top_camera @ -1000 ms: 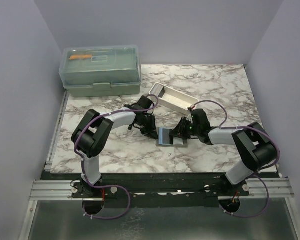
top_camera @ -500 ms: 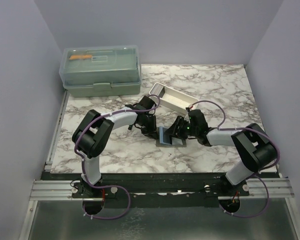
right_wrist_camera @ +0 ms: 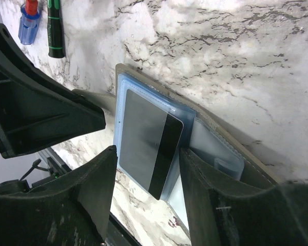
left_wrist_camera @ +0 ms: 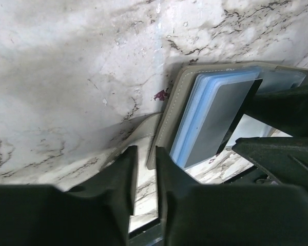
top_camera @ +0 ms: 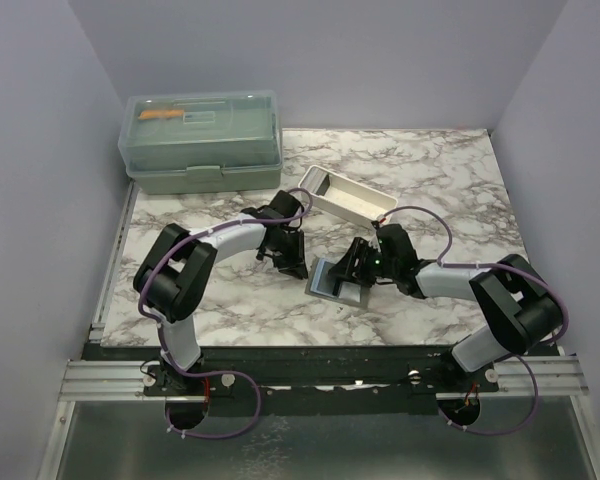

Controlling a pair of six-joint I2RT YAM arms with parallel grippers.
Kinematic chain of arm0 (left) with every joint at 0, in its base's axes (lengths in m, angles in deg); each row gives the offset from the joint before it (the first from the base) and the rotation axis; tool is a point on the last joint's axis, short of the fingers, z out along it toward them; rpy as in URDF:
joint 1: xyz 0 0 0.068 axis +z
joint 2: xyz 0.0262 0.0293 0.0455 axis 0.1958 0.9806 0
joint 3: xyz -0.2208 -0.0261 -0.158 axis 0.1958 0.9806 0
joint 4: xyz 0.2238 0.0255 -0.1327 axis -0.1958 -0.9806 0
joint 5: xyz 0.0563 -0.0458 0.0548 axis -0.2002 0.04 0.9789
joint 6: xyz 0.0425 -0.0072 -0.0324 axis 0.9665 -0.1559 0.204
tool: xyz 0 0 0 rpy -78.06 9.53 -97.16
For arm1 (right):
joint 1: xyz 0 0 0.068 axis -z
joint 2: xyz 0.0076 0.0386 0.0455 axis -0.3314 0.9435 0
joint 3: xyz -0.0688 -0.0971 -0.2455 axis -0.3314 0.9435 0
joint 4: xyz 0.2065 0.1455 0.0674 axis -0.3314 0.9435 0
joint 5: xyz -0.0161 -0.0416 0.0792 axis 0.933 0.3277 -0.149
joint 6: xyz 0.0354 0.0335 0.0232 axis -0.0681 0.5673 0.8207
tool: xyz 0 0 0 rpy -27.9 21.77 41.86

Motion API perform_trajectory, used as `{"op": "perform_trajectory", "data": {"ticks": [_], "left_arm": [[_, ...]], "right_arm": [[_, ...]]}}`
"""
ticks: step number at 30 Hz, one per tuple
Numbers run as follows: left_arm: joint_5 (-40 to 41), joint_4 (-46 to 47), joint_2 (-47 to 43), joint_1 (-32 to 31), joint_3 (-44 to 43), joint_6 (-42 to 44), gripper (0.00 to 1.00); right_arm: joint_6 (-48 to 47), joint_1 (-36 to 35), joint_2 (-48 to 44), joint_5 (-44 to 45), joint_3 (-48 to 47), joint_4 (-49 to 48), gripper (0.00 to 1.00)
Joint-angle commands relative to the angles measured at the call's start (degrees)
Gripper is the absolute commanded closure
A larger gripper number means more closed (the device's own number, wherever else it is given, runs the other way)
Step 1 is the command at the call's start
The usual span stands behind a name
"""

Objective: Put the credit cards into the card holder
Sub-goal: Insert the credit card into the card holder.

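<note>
Gaping grey-olive card holder (left_wrist_camera: 167, 120), blue-sleeved

Card holder (top_camera: 325, 282) partly hidden under the right gripper (top_camera: 352, 268) from above, its far end covered likewise in the left wrist view, credit cards (right_wrist_camera: 143, 138) stacked, lower ones mostly covered, two tool handles (right_wrist_camera: 55, 31) cut by the top edge of the right wrist view.

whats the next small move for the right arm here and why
Probably close the right gripper on the striped card and slide it deeper into the card holder. The open jaws straddle the card, which lies skewed on the blue sleeves, its striped end still showing inside their edge, so it looks not fully seated.
</note>
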Motion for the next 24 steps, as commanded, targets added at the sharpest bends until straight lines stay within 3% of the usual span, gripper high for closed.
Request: {"op": "perform_trajectory", "data": {"ticks": [1, 6, 14, 17, 24], "left_arm": [[-0.8, -1.3, -1.1, -0.4, -0.6, 0.5, 0.81], [-4.0, 1.6, 1.1, -2.7, -0.4, -0.6, 0.87], [-4.2, 6.2, 5.1, -4.7, -1.4, -3.7, 0.91], [-2.9, 6.2, 4.3, -4.5, -1.9, -3.2, 0.91], [-2.7, 4.7, 2.2, -2.4, -0.2, -1.8, 0.9]], "right_arm": [[-1.1, -0.4, 0.0, 1.2, 0.8, 5.6, 0.45], [-2.6, -0.5, 0.9, 1.5, -0.2, 5.8, 0.54], [-5.6, -0.8, 4.6, 0.8, -6.6, 8.6, 0.58], [-7.4, -0.2, 3.6, 3.9, -8.1, 12.4, 0.56], [-13.2, -0.2, -0.2, 15.4, -13.3, 32.4, 0.44]]}}
